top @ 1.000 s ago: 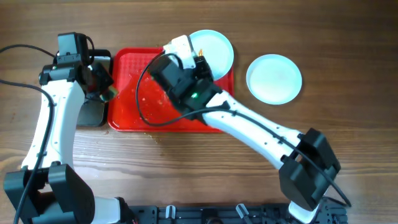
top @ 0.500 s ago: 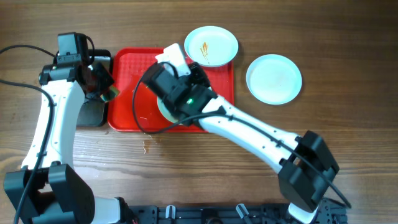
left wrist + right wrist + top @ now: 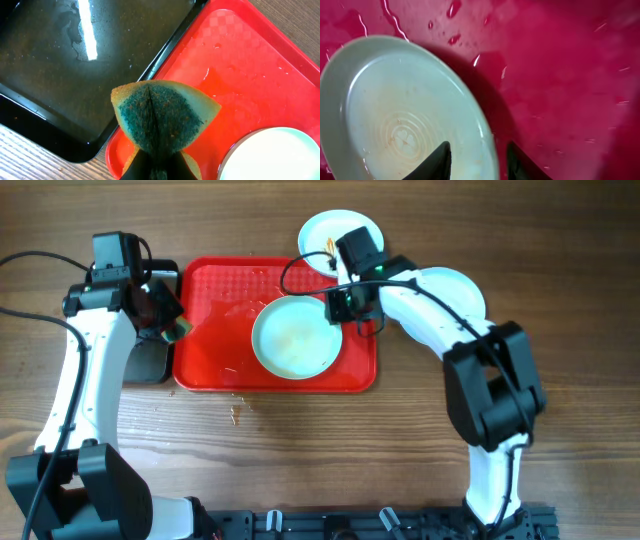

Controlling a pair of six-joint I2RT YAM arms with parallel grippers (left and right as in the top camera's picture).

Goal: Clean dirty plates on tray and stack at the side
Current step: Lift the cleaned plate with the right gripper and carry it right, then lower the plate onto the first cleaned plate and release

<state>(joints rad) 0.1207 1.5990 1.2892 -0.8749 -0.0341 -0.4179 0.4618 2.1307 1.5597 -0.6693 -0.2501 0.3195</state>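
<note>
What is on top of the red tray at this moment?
One pale plate with faint brownish smears sits on the tray, with wet drops around it. The tray under the plate is covered, and the right pincer hides part of the plate's right rim.

I see the red tray (image 3: 205,355) lying flat on the table, its surface wet and glistening. A pale-mint plate (image 3: 295,337) sits right side up on the tray's right half, with a faint brownish smear in its well. A second plate (image 3: 320,230), streaked orange, overlaps the tray's far right corner. A third plate (image 3: 458,288) lies on the table just right of the tray. It looks clean and is partly hidden.
</note>
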